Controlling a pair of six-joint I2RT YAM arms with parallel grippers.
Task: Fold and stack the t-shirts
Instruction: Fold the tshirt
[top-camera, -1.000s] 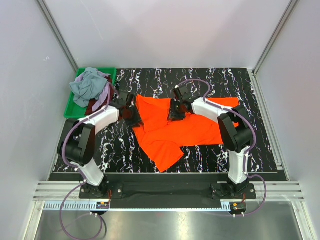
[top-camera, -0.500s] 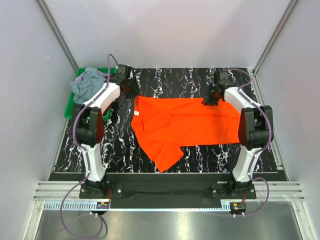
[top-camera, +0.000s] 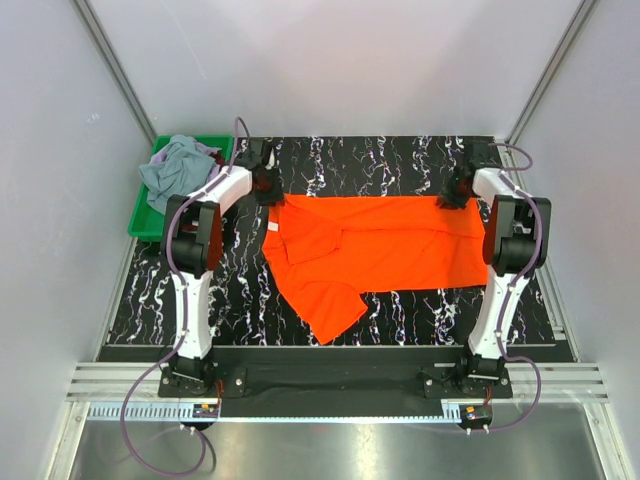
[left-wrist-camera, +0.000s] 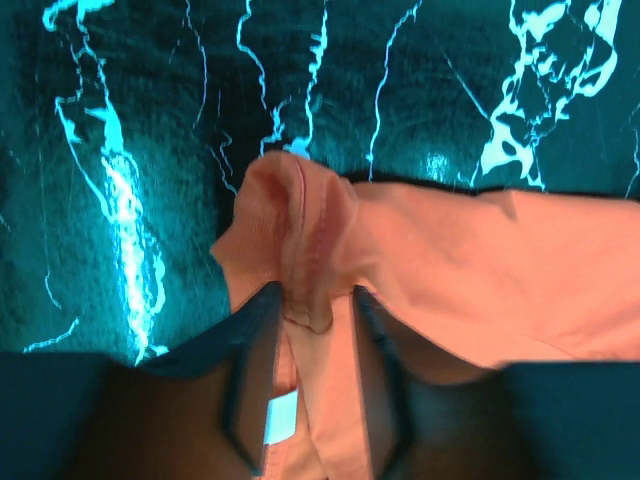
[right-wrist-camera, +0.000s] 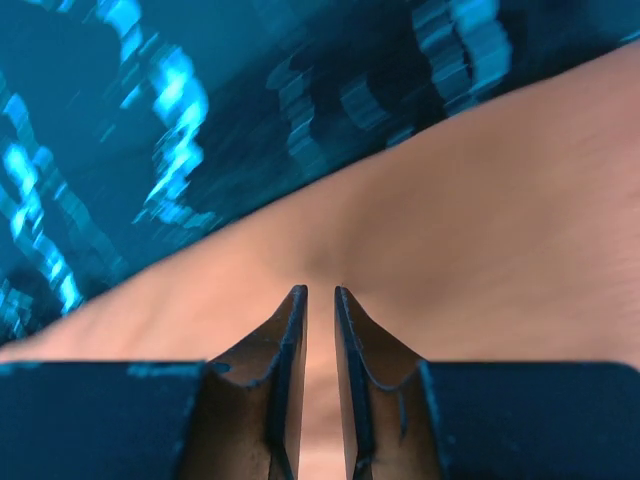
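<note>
The bright orange-red t-shirt lies spread across the black marbled table, one sleeve pointing to the front left. My left gripper is closing on its far left corner. In the left wrist view the gripper is closing around a bunched fold of orange cloth, with the white neck label between the fingers. My right gripper is sweeping over the shirt near its far right corner. In the right wrist view the gripper is almost closed on the cloth. The far edge is stretched straight between the grippers.
A green bin stands at the back left, holding a crumpled grey-blue shirt. My left arm partly covers it. Metal frame posts and white walls close in both sides and the back. The marbled table shows behind the shirt.
Both grippers have moved towards the back, the right one also to the far right. The orange shirt's far edge has been pulled out wide and flat.
</note>
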